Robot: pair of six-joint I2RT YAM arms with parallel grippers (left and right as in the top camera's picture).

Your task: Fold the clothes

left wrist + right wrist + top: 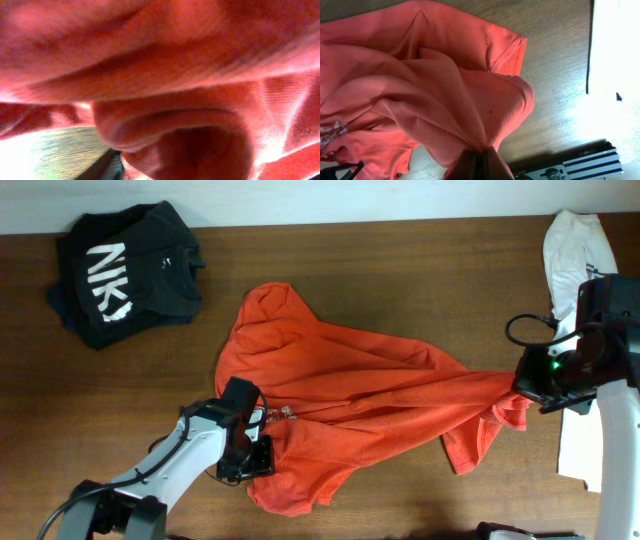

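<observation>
The orange-red T-shirt (350, 395) lies crumpled across the middle of the wooden table, stretched toward the right. My right gripper (520, 385) is shut on a bunch of its cloth at the right end; in the right wrist view the T-shirt (430, 85) gathers into my right gripper (479, 157). My left gripper (250, 455) sits at the shirt's lower left edge with cloth under it. The left wrist view is filled with red cloth (165, 75); its fingers are hidden, apart from a dark edge at the bottom.
A black garment with white lettering (125, 275) lies at the back left. A white garment (575, 255) lies at the far right, also in the right wrist view (615, 50). Bare wooden table (420, 270) lies behind the shirt.
</observation>
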